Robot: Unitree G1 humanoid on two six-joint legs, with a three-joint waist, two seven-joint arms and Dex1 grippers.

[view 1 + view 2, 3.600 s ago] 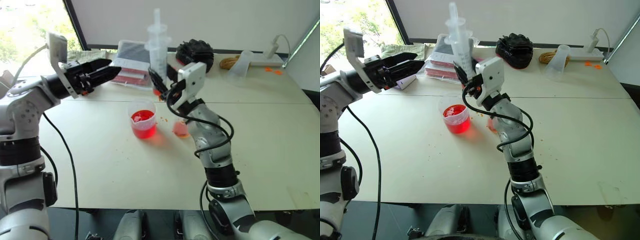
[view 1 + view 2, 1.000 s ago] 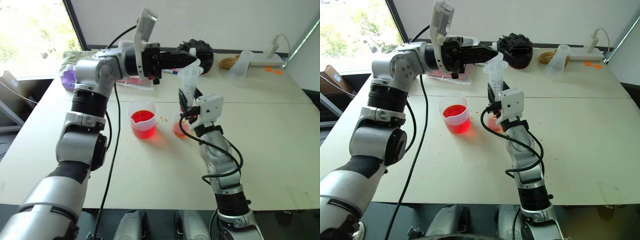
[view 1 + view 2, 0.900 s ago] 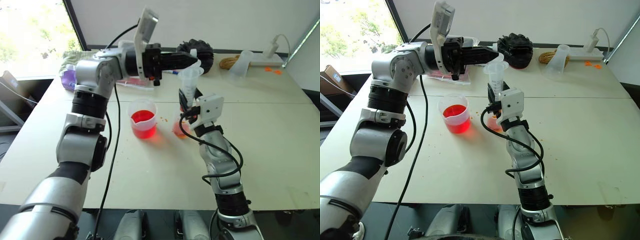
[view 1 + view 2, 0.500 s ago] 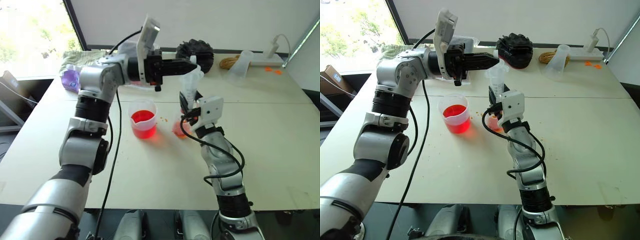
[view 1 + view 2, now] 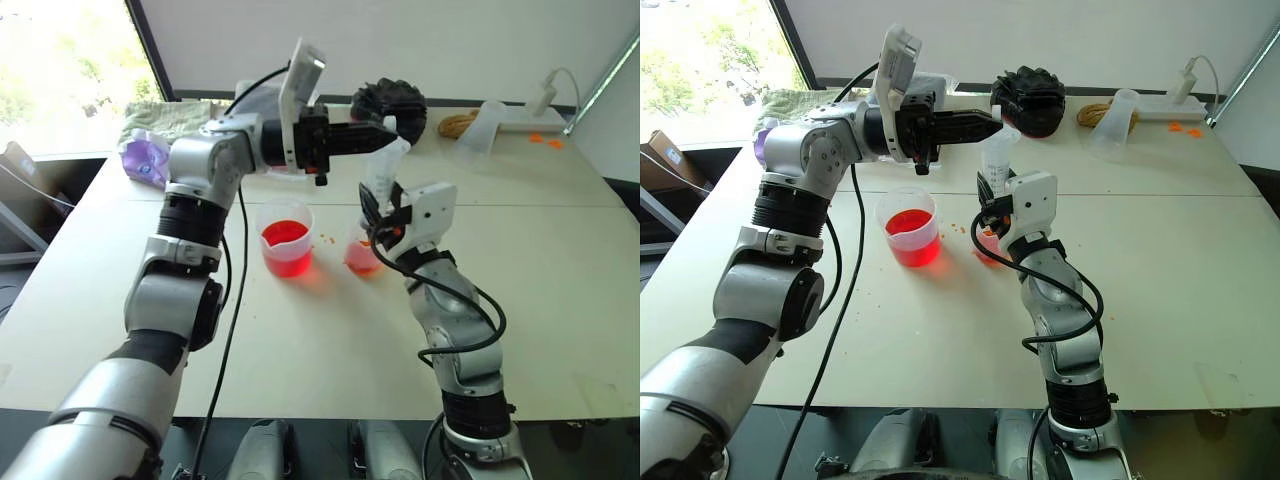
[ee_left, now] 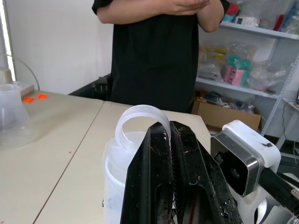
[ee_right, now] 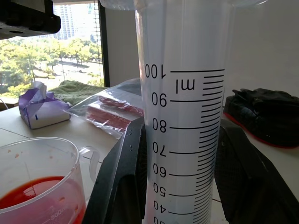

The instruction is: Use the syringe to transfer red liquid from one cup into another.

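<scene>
Since a second ago, left gripper (image 5: 385, 135) came lower with plunger top, fingers closed. Right gripper (image 5: 375, 215) clamps syringe (image 5: 380, 172) upright over smaller cup (image 5: 361, 256), beside spouted cup (image 5: 285, 236), mid-table.

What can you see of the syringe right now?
The syringe is a wide clear plastic barrel printed with black millilitre marks, which read upside down in the right wrist view. It stands nearly upright over the smaller cup, tip down. The right gripper clamps its barrel; the shut left gripper pinches the plunger's ring-shaped top. The barrel looks empty.
</scene>
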